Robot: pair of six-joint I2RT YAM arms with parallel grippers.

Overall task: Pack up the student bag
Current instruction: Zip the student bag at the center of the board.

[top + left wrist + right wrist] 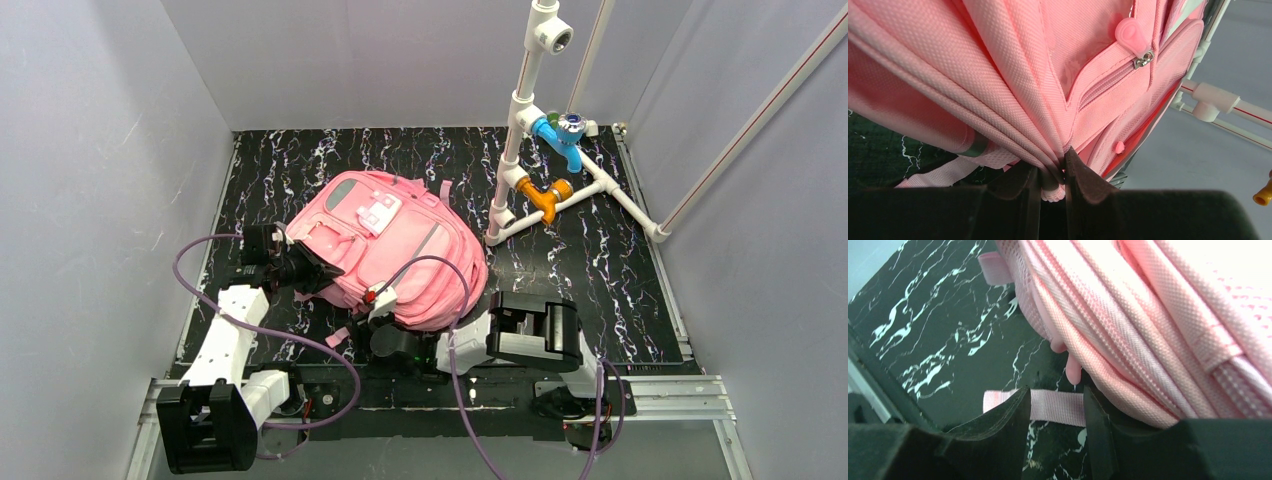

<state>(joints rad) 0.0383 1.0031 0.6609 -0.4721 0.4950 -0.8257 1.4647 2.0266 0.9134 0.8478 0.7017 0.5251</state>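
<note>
One student bag (400, 250) is lying front-up in the middle of the dark marbled bench (600, 280). The left fingers (1050, 187) are pinching a gathered fold of its pink fabric, closed tight on it, below one pink zip pull (1132, 35). The right fingers (1053, 415) are sitting parted at the bag's near edge, gripping nothing, with one flat pink strap (1058, 405) lying on the bench across the gap between them. One white pipe frame (520, 150) is standing near the bag's far right side.
</note>
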